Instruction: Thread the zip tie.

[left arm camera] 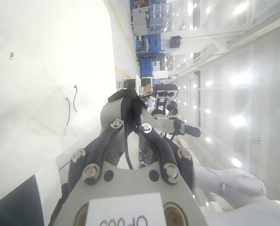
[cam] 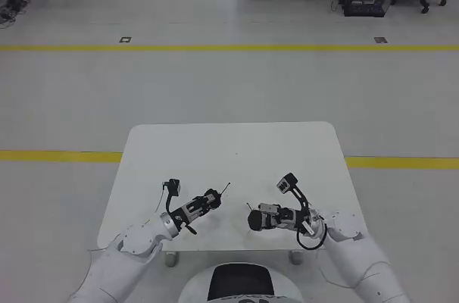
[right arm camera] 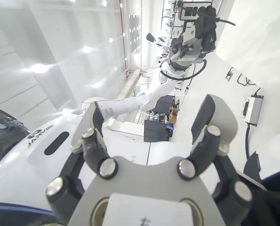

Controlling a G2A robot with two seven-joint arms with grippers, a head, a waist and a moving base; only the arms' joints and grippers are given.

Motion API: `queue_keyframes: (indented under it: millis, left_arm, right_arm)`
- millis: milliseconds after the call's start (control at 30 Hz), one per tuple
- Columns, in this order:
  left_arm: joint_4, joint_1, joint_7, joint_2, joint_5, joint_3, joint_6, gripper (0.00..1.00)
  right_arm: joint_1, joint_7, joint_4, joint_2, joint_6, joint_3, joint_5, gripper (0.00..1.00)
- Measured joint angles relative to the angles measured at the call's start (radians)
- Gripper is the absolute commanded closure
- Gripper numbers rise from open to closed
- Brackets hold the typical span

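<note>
**Left fingers clenched on the zip tie, right fingers released**

The fingers (left arm camera: 117, 118) of the left gripper (left arm camera: 128, 101) are clenched together on the black zip tie (right arm camera: 226, 21). One thin end of the tie sticks out past the fingertips into the air. It points away from the robot and a little toward the side of the other arm. In the left wrist view a dark strap also runs back between the two fingers toward the palm. It is not possible to tell if this strap is part of the same tie.

The fingers (right arm camera: 96, 118) of the right gripper (right arm camera: 151, 102) are released and spread wide apart. They are turned toward the left gripper, which shows beyond them in the right wrist view, farther off, with the end of the tie standing out from it.

In the top view the left gripper (cam: 212, 198) and the right gripper (cam: 252, 218) are near each other with a gap between them. The free end of the tie (cam: 225, 187) is just beside the left fingers and apart from the right fingers. Both grippers are over the part of the white surface (cam: 229, 144) nearest to the robot.
</note>
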Motion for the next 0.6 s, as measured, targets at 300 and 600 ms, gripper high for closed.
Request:
queue_keyframes:
  millis: [300,600]
  left_arm:
    - [0.0,0.0,0.0,0.0,0.0,0.0,0.0,1.0]
    - [0.014,-0.01,-0.084,-0.005,-0.111,0.021,0.009,1.0]
  right_arm:
    - [0.004,0.034,0.015,-0.017,0.0,0.002,-0.003,0.0]
    - [0.016,0.079,0.039,-0.011,0.036,0.011,0.086,0.0]
